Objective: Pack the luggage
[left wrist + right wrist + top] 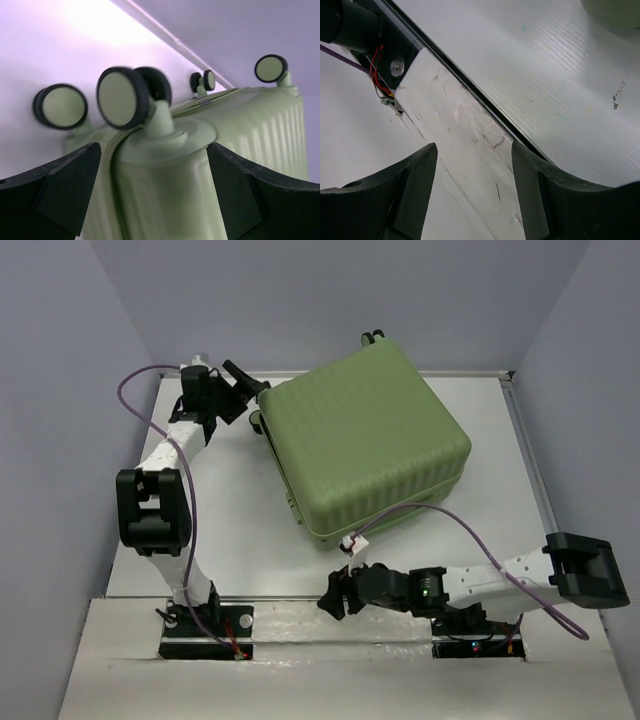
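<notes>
Luggage (pixel 365 445) is lying shut on the white table (pixel 250 540), toward the far right part, with its ribbed olive-green shell facing up as you are seeing it from the top camera. Your left gripper (pixel 250 400) is hovering just beside the case's far left corner, and its jaws are standing apart. Your right gripper (pixel 335 602) is sitting low by the table's near edge, just short of the case's near corner and apart from it.

Through the left wrist camera you are looking along the luggage (pixel 260 135) at its wheeled end. The left gripper (pixel 152 150) is standing wide open, its two black fingers (pixel 65 190) flanking the green mount of the nearest wheel (pixel 122 97). They are gripping nothing, and you cannot tell whether either pad is touching the shell.

Through the right wrist camera the right gripper (pixel 474 150) is showing its jaws partly spread and holding nothing. A scuffed silvery strip (pixel 465 125) along the table edge is lying beyond the gap. A black arm base (pixel 395 45) with red wires is sitting at the upper left, and a sliver of the luggage (pixel 615 12) is showing at the top right
</notes>
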`<state>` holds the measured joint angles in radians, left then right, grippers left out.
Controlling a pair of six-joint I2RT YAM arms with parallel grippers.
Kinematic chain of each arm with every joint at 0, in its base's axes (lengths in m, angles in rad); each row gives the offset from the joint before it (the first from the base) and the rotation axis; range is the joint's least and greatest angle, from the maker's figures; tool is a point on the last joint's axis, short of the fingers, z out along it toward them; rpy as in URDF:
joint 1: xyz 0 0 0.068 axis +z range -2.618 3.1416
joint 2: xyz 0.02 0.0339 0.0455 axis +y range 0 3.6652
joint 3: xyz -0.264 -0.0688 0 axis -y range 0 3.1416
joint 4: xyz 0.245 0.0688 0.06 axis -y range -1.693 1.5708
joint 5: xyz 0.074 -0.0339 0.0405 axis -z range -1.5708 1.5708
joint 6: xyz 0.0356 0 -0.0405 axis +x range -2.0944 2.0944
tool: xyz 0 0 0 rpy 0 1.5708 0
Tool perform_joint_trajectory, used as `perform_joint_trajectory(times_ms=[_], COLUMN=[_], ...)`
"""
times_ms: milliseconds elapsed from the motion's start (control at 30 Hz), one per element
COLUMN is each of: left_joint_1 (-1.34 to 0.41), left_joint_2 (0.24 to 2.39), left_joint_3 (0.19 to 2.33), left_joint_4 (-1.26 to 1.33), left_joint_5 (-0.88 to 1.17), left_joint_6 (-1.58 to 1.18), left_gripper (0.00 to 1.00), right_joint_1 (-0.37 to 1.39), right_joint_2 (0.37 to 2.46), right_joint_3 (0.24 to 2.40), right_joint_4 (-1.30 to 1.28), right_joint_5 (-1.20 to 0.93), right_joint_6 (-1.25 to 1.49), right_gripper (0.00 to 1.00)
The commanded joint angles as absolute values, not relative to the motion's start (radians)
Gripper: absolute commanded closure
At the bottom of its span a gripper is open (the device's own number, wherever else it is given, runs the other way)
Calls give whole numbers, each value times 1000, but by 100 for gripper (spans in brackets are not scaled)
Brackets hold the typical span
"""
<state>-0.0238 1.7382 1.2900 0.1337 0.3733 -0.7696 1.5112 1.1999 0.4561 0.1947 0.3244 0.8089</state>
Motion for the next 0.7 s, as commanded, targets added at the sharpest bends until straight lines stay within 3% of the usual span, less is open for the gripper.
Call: perform_joint_trajectory(times_ms=[0,533,667], left_joint_1=[-37,-90,-94], left_joint_2=[1810,2112,2096], left_joint_3=[1428,1675,1617], left_joint_4=[245,222,398], left_joint_5=[452,465,474], left_joint_6=[-821,-891,-980], left_gripper=[1,1,12], right_joint_1=[1511,1520,1520], right_joint_2=[1268,1256,1267], right_joint_3=[463,474,482], right_joint_4=[319,342,330], right_joint_5=[262,293,296], right_joint_6=[811,778,784], right_gripper=[33,29,29])
